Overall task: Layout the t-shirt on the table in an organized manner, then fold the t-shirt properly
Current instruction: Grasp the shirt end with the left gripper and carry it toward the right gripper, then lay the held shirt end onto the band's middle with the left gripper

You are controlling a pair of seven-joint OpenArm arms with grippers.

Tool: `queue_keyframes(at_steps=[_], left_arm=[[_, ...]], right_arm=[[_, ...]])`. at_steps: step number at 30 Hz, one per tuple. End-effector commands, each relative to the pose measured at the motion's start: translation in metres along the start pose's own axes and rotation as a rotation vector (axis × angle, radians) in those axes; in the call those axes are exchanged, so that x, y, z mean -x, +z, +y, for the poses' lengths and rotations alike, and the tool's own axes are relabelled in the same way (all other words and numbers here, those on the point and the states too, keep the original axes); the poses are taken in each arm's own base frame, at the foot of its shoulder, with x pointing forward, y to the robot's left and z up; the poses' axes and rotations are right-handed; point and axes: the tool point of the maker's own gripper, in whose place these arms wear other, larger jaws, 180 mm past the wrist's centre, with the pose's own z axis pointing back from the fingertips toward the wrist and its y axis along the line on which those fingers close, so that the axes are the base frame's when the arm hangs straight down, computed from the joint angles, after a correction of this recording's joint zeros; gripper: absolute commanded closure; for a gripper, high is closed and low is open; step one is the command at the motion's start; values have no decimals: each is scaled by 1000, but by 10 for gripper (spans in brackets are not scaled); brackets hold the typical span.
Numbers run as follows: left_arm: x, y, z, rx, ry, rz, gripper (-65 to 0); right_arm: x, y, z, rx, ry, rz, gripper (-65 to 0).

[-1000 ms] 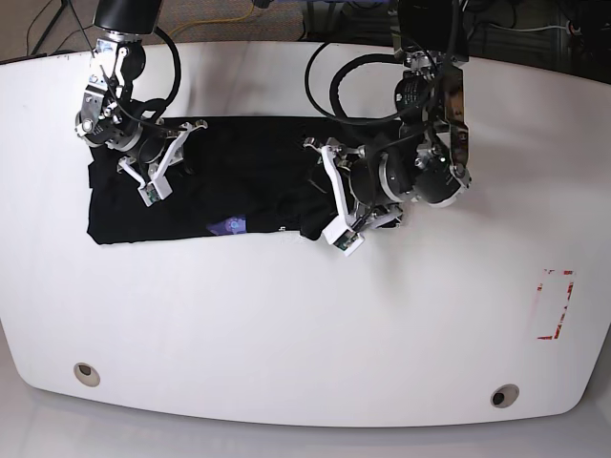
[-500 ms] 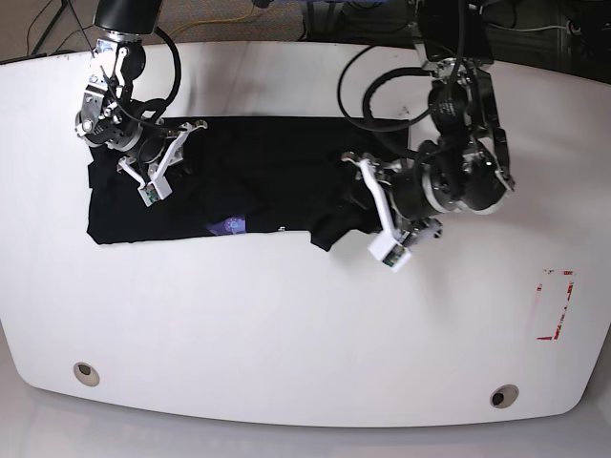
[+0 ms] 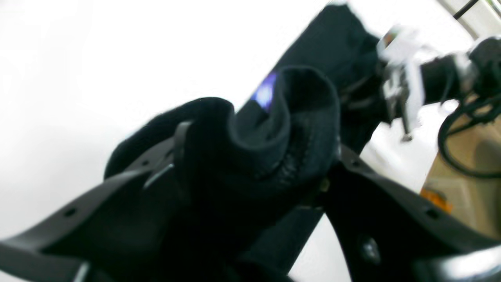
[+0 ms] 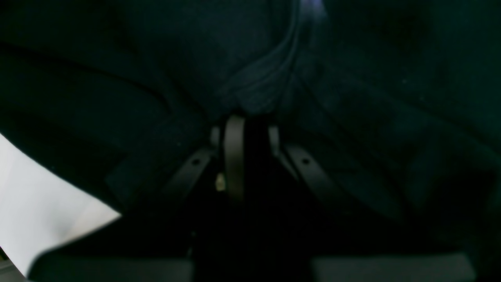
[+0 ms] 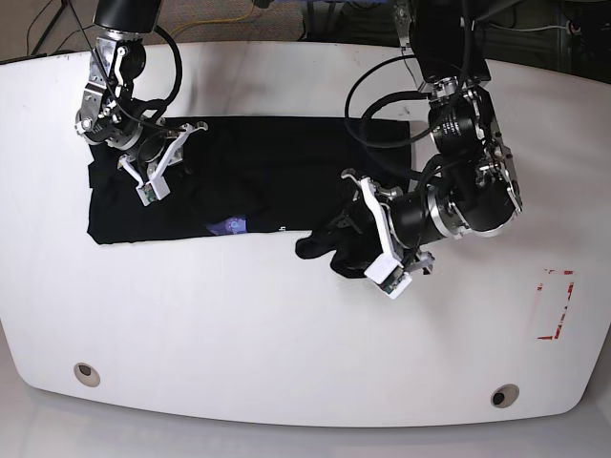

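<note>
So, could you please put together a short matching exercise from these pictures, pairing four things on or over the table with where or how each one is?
Things:
1. left end effector
2. right end effector
3. purple patch
4. red rectangular marking

Places or states:
A. on the bare table by its edge, away from the cloth
B. clamped on a bunched fold at one end of the t-shirt
C. on the shirt's near edge
D. shut on cloth at the other end

Pairs: 1-B, 2-D, 3-C, 4-A

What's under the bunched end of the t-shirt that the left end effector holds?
White table shows beneath the t-shirt bunch gripped by the left end effector. Whether the bunch touches the table is hidden by cloth.
</note>
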Motion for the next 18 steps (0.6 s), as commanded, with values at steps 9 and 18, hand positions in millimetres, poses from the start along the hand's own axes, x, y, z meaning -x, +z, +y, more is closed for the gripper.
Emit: queue_keyframes(at_steps=[9, 18], left_arm=[[-16, 6, -8, 53, 0, -85, -304], [-12, -5, -15, 48, -51, -21, -306]], right_arm=[[15, -2, 0, 8, 8, 74, -54], [15, -2, 0, 8, 8, 74, -54]])
